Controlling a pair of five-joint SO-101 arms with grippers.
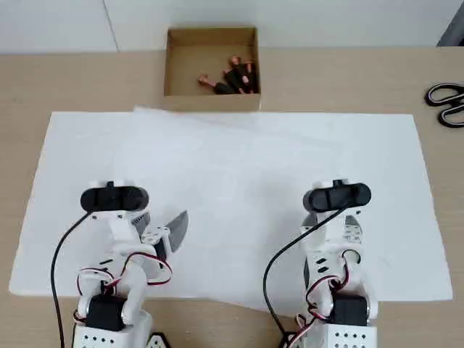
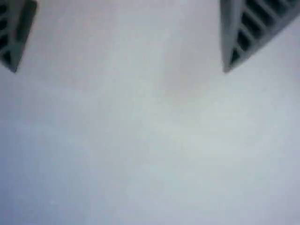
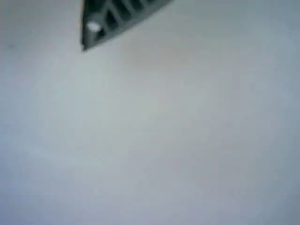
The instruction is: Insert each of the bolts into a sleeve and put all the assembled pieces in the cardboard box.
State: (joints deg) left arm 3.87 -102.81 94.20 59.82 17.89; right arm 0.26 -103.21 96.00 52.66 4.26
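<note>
Black scissors [image 1: 446, 104] lie off the white sheet [image 1: 232, 167], apart from the cardboard box [image 1: 190, 69].

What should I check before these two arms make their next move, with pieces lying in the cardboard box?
1. Assembled pieces inside the cardboard box: ok.
2. Every bolt fully seated in its sleeve: cannot tell, the pieces are too small in the high view.
3. Left end effector open and holding nothing: ok.
4. Right end effector holding nothing: ok.
5. Both arms over the near edge of the white sheet, far from the box: ok.
6. Scissors off the sheet at the table's far right, away from both arms: ok.
</note>
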